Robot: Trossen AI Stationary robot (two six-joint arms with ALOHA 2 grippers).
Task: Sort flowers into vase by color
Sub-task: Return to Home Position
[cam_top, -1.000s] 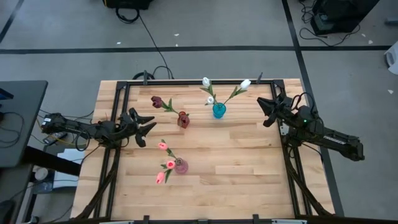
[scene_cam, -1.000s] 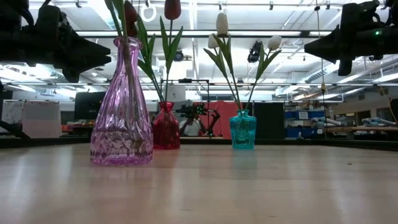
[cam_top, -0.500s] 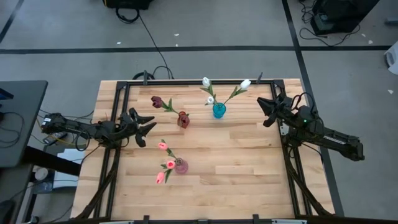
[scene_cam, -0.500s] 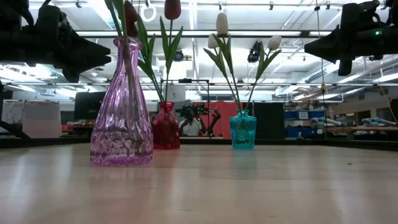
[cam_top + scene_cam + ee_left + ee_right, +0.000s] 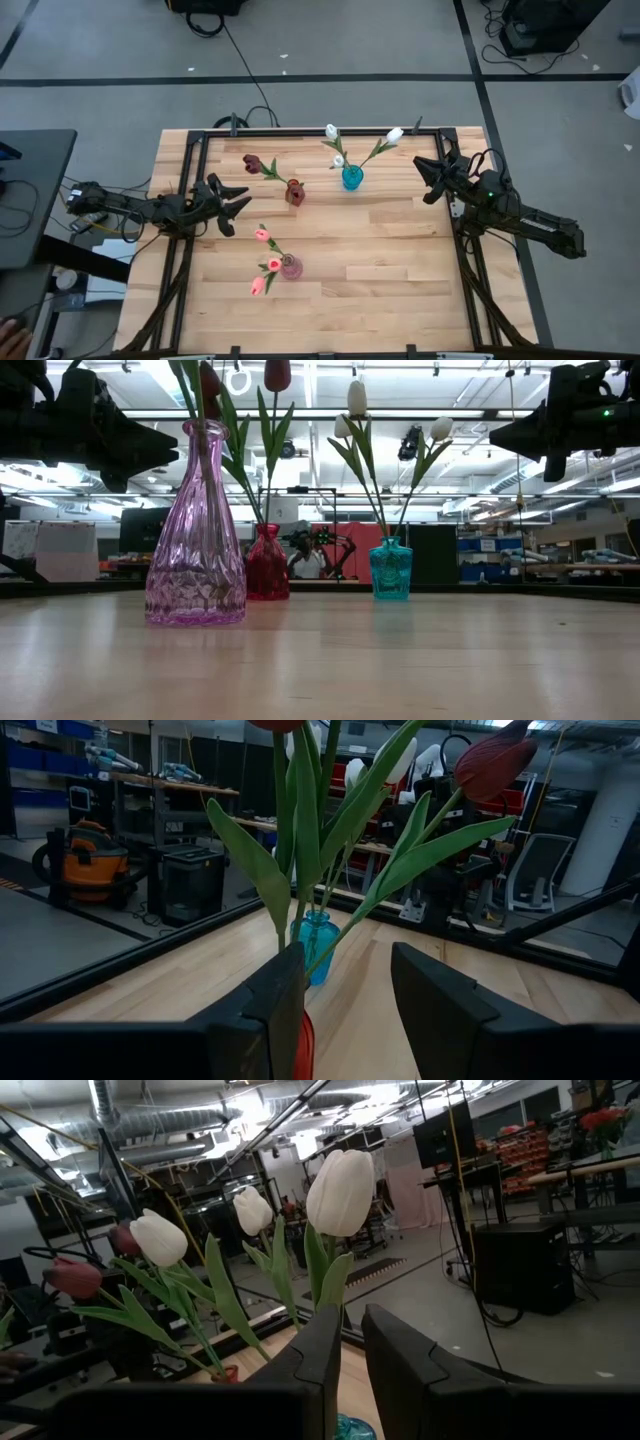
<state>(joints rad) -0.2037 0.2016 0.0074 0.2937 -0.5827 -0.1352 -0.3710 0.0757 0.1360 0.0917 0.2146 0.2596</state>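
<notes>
Three small glass vases stand on the wooden table. The dark red vase (image 5: 294, 192) holds maroon tulips (image 5: 251, 162). White tulips (image 5: 394, 134) stand in the teal vase (image 5: 352, 178). Nearer me, the pink vase (image 5: 290, 267) has pink tulips (image 5: 261, 235). All stems stick into the vase necks. My left gripper (image 5: 242, 198) hovers open to the left of the red vase (image 5: 303, 1045), above the table. On the table's right side my right gripper (image 5: 423, 180) hovers, pointing at the teal vase. Its fingers (image 5: 330, 1342) stand a narrow gap apart, with a white tulip (image 5: 341, 1190) ahead of them.
A black metal frame (image 5: 300, 131) runs along the table's far edge and both sides. Bare wood (image 5: 390, 270) lies in the near right part of the table. In the low view the pink vase (image 5: 195, 530) stands closest, with the red vase (image 5: 267, 565) and the teal vase (image 5: 390, 568) behind it.
</notes>
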